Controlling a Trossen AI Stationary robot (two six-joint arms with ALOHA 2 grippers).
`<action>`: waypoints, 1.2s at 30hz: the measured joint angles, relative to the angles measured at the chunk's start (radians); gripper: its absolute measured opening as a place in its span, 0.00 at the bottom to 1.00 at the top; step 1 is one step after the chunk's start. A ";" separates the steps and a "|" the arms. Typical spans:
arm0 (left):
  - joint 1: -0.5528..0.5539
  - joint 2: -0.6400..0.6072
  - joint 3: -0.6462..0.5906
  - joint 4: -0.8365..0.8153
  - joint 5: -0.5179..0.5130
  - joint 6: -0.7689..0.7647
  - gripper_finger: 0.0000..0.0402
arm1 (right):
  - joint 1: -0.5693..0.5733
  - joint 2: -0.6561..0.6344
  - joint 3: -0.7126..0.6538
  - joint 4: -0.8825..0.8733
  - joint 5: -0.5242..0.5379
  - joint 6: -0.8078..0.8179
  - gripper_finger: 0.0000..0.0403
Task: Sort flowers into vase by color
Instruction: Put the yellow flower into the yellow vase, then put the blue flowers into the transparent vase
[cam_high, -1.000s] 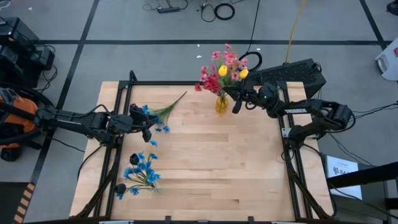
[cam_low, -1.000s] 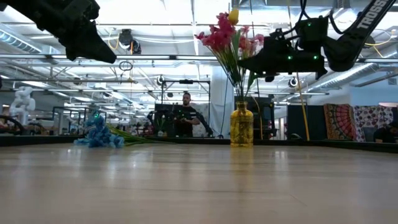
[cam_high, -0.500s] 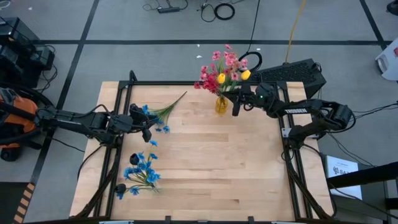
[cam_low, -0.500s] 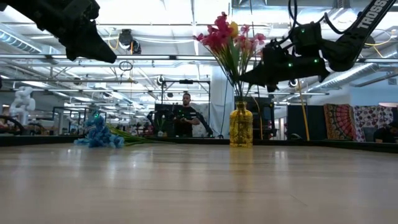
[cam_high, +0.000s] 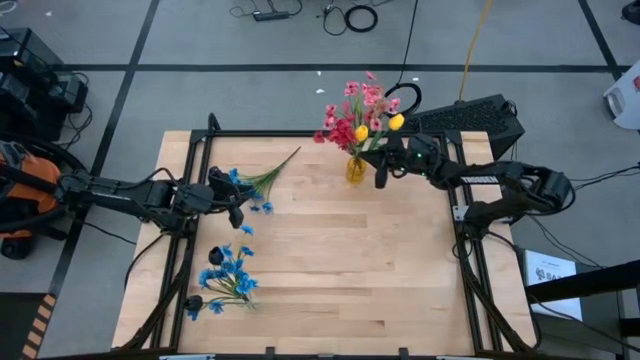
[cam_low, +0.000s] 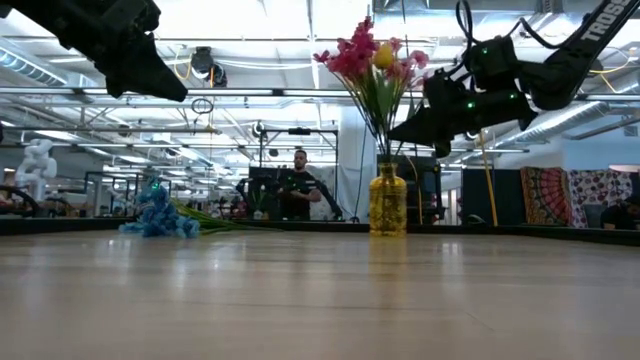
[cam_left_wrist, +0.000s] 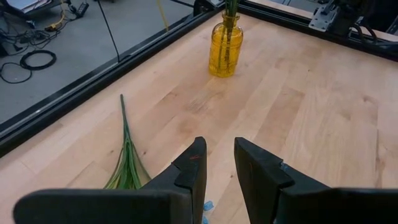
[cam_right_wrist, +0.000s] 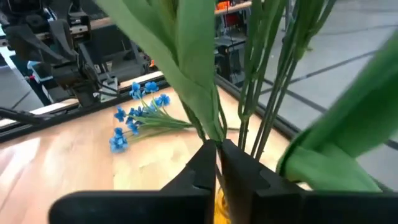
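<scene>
Yellow bud (cam_high: 361, 132) lowered among vase (cam_high: 356, 167) blooms, right end effector (cam_high: 379, 176) pinching its stem

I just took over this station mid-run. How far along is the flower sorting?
Done: pink, red and yellow flowers stand in the yellow vase at the table's far edge. In hand: the right gripper is at that bouquet's stems beside the vase, jaws nearly shut. Left: two blue flower sprigs lie on the table, one by the waiting left gripper, another nearer the front; no second vase shows.
</scene>
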 joint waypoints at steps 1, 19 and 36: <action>0.000 0.000 0.000 0.000 0.000 0.000 0.22 | 0.000 -0.013 0.000 -0.020 0.002 0.002 0.04; 0.058 0.038 0.001 0.058 0.002 -0.105 0.22 | 0.010 -0.375 0.000 -0.198 0.004 0.016 0.27; 0.482 0.499 0.340 0.079 0.232 -0.064 0.22 | 0.120 -0.547 0.000 -0.295 0.055 0.076 0.27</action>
